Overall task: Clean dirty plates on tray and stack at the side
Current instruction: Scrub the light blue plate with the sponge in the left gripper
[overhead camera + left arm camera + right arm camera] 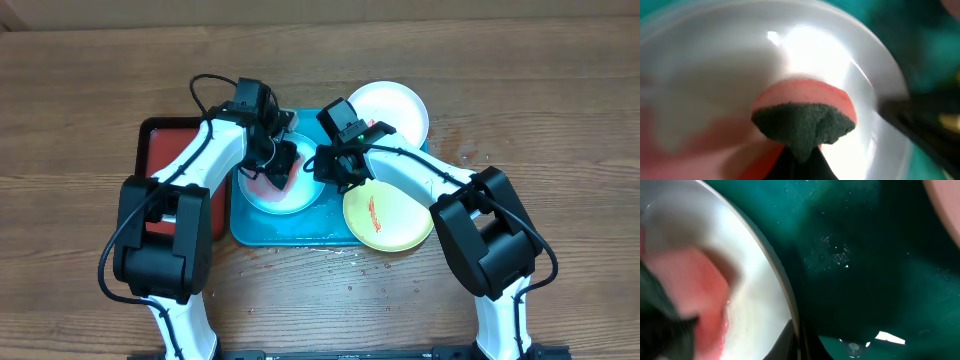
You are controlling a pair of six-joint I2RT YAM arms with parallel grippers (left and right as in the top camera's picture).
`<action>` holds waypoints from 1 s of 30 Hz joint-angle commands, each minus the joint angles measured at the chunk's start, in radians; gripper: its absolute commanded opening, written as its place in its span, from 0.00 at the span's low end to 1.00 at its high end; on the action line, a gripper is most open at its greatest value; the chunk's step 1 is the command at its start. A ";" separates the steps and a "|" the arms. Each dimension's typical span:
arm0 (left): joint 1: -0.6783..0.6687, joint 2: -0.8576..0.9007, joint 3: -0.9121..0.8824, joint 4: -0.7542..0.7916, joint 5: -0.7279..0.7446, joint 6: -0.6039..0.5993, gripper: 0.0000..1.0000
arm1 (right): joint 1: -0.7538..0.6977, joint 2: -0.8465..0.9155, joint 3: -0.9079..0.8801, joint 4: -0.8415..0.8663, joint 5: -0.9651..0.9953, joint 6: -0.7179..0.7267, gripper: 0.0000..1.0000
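Note:
A pale blue plate point(292, 200) smeared red-orange lies in the turquoise tray point(300, 233). My left gripper point(281, 166) is shut on a pink sponge with a dark green scrub face point(805, 117) and presses it on that plate point(740, 55). My right gripper point(322, 166) is shut on the plate's right rim point(790, 305), one finger on each side point(798, 342). A yellow-green plate point(392, 215) with a red smear overlaps the tray's right edge. A white plate point(398, 108) sits at the tray's far right corner.
A red tray with black rim point(165, 140) lies left of the turquoise tray, partly under my left arm. Water drops point(468, 155) dot the wooden table on the right. Wet tray floor point(865, 255) shows in the right wrist view.

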 commanded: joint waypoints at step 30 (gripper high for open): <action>-0.003 0.003 0.000 -0.165 -0.211 -0.225 0.04 | -0.002 0.021 0.007 0.000 0.019 -0.006 0.04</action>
